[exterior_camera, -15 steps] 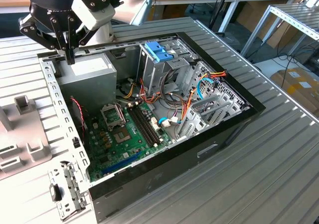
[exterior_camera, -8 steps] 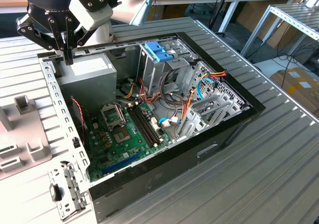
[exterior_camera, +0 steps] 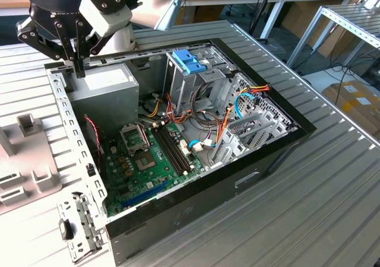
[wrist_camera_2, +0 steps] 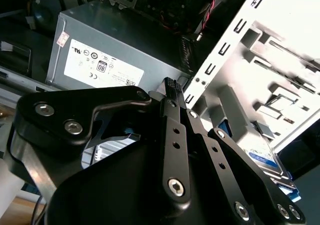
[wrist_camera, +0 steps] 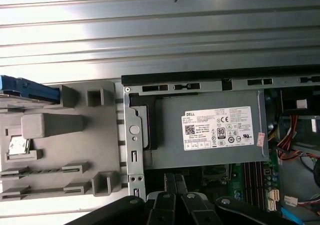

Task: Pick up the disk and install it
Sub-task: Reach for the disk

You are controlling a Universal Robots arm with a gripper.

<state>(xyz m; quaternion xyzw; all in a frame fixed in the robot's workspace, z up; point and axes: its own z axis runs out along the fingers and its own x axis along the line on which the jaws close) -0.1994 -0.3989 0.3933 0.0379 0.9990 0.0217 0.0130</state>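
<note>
The disk (wrist_camera: 29, 90) lies at one end of a grey holder (wrist_camera: 55, 150) on the table beside the open computer case, and its bright blue rail is what I see in the first wrist view. In the second wrist view the disk (wrist_camera_2: 262, 157) is a pale body with a blue label and a blue edge, past my linkage. My gripper (exterior_camera: 79, 70) hangs over the case's rear corner at the exterior view's left, above the power supply (exterior_camera: 110, 92). Its black fingers are together with nothing between them, as the gripper (wrist_camera_2: 171, 85) (wrist_camera: 175, 181) shows in both wrist views.
The open case (exterior_camera: 279, 154) holds a green motherboard (exterior_camera: 148, 154), loose cables and a tall grey drive cage (exterior_camera: 181, 86) topped by a lighter blue bracket (exterior_camera: 189, 60). The case's perforated metal frame (exterior_camera: 62, 118) runs between the power supply and the grey holder (exterior_camera: 24, 160). The table is ribbed metal.
</note>
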